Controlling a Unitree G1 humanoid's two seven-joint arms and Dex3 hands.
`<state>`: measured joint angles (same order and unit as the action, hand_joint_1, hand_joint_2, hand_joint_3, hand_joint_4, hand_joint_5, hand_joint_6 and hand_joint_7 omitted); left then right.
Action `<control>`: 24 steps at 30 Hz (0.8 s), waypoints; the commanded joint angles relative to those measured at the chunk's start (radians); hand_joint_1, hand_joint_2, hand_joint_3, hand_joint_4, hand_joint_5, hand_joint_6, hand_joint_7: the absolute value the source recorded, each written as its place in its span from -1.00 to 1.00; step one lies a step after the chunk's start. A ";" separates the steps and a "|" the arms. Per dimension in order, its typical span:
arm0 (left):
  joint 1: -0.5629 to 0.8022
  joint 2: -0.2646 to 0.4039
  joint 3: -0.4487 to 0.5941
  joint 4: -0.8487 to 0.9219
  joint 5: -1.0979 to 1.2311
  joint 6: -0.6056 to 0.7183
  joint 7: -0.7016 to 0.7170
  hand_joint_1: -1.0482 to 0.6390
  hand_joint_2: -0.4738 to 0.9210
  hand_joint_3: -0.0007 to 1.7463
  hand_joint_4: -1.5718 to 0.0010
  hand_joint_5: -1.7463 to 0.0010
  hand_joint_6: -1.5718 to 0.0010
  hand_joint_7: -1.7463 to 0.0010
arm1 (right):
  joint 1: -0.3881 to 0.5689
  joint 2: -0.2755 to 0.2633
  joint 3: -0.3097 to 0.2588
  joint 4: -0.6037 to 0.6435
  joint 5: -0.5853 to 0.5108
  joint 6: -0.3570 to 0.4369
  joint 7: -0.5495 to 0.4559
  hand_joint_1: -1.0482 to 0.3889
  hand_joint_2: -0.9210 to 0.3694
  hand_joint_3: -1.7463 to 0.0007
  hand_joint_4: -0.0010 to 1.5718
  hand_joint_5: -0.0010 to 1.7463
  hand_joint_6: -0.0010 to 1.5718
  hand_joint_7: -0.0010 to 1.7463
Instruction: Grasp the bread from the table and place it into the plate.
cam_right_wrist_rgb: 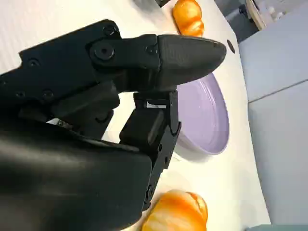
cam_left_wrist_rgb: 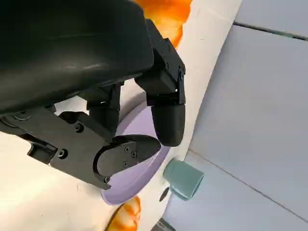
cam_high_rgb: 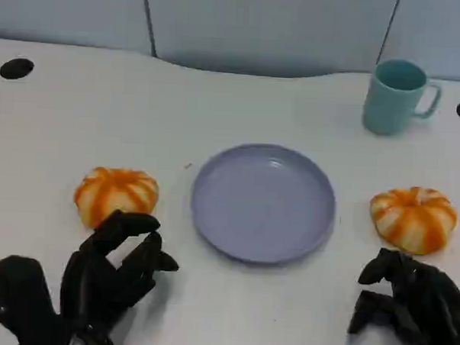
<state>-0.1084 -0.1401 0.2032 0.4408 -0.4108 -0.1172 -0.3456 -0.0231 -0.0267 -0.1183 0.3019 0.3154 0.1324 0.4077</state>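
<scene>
Two breads, empty plate, both hands near but holding nothing.
A slip or sideways nudge is the risk: the left hand [cam_high_rgb: 111, 270] has fingers nearly closed just short of the left bread [cam_high_rgb: 116, 196]; the right hand [cam_high_rgb: 411, 303], fingers curled, sits just below the right bread [cam_high_rgb: 413, 217] (touching? cannot tell), with the plate [cam_high_rgb: 264, 201] between.

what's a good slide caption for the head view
Both hands, left and right, wait nearly closed near two orange-striped breads flanking an empty lavender plate.
</scene>
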 commanded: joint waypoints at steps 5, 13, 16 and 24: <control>-0.004 0.015 0.003 0.005 0.000 -0.006 -0.009 -0.09 0.62 -0.19 0.24 -0.94 0.26 -0.53 | 0.008 -0.012 -0.008 0.002 0.001 0.019 -0.010 -0.14 -1.00 0.49 0.54 0.32 0.42 0.26; -0.003 0.014 0.005 0.003 -0.006 0.000 -0.009 -0.07 0.62 -0.19 0.22 -0.92 0.23 -0.52 | 0.008 -0.012 -0.010 0.005 0.006 0.018 -0.005 -0.14 -1.00 0.50 0.55 0.32 0.41 0.26; -0.003 0.014 0.005 0.003 -0.006 0.000 -0.009 -0.07 0.61 -0.18 0.22 -0.91 0.22 -0.51 | 0.008 -0.012 -0.010 0.005 0.006 0.018 -0.005 -0.14 -1.00 0.51 0.55 0.32 0.41 0.26; -0.003 0.016 0.003 0.015 0.003 -0.024 -0.018 -0.08 0.60 -0.17 0.22 -0.90 0.24 -0.51 | 0.009 -0.013 -0.008 0.003 0.000 0.020 -0.013 -0.14 -1.00 0.50 0.55 0.32 0.41 0.26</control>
<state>-0.1087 -0.1399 0.2012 0.4442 -0.4121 -0.1203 -0.3485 -0.0237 -0.0267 -0.1203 0.2997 0.3175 0.1385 0.4056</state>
